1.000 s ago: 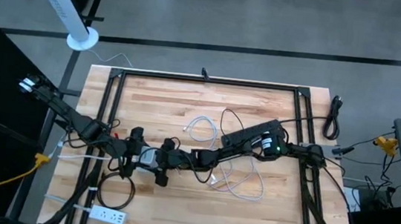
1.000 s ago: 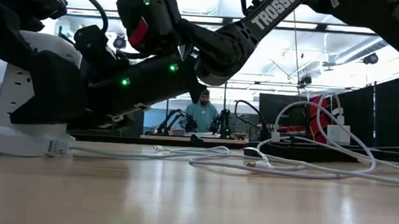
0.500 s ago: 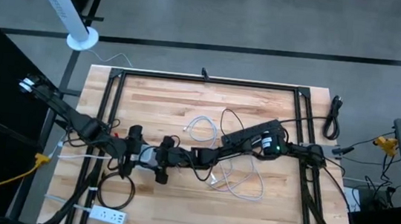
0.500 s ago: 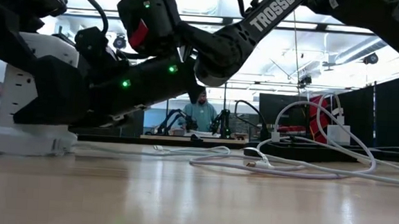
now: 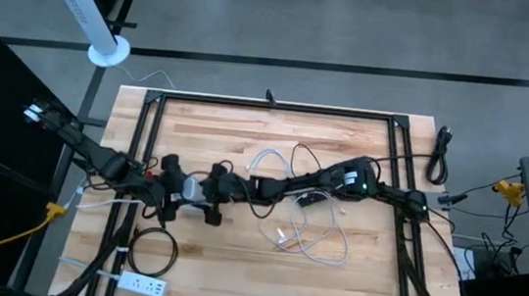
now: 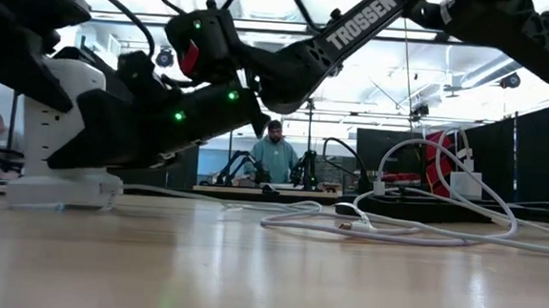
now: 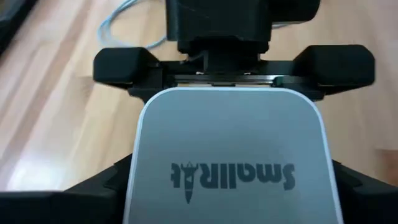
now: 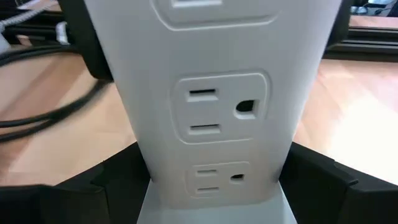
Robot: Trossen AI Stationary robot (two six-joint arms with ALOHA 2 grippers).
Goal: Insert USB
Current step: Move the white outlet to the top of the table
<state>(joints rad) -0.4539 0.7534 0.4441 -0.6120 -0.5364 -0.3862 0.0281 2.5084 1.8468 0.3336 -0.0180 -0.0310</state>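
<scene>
White plastic power block (image 5: 193, 191), rigid, smooth, likely slippery, sits left of centre in the high view above the worktop (image 5: 275, 139), clamped between your left hand (image 5: 184, 191) and right hand (image 5: 222, 187); grip its flat sides.

Both arms low over the table's middle, left gripper (image 5: 187, 188) and right gripper (image 5: 220, 181) face to face.
</scene>
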